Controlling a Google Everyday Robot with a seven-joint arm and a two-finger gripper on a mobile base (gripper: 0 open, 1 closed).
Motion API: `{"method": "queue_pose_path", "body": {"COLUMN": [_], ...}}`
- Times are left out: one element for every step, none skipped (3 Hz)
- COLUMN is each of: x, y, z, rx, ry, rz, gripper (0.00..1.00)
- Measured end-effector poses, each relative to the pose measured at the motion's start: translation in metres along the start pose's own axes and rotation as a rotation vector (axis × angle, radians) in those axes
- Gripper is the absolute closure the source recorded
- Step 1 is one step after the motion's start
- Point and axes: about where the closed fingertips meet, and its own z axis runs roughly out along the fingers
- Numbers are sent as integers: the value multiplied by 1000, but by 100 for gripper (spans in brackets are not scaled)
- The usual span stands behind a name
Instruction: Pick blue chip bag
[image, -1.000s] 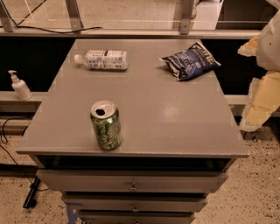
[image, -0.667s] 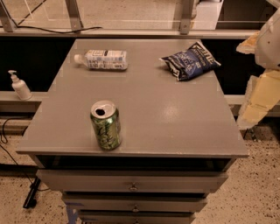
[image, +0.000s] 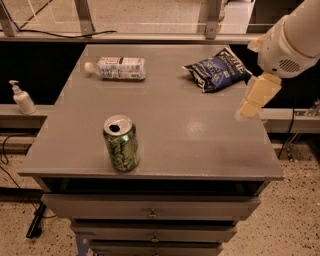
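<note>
The blue chip bag (image: 217, 70) lies flat and crinkled at the far right of the grey tabletop (image: 200, 135). Its white lettering faces up. My gripper (image: 255, 97) hangs from the white arm (image: 290, 42) at the right edge of the table. It is above the surface, just right of the bag and a little nearer to me. It is not touching the bag.
A clear bottle with a white label (image: 120, 67) lies on its side at the far left of the table. An opened green soda can (image: 120, 143) stands near the front left. A soap dispenser (image: 21, 98) sits on a ledge to the left. Drawers are below the tabletop.
The arm and gripper have moved left from beyond the table's right edge to over its right side, closer to the bag. The bag, bottle and can have not moved.
</note>
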Motion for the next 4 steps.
{"method": "queue_pose_path", "body": {"x": [-7,-12,-17,-21], "y": [-51,-91,-123,-138], "z": [35,66,98,133], "rx": [64,74,56,24], "ry": [-78,-139,-183,-192], "rz": [40,102,171,226], "gripper": [0,0,0,0]}}
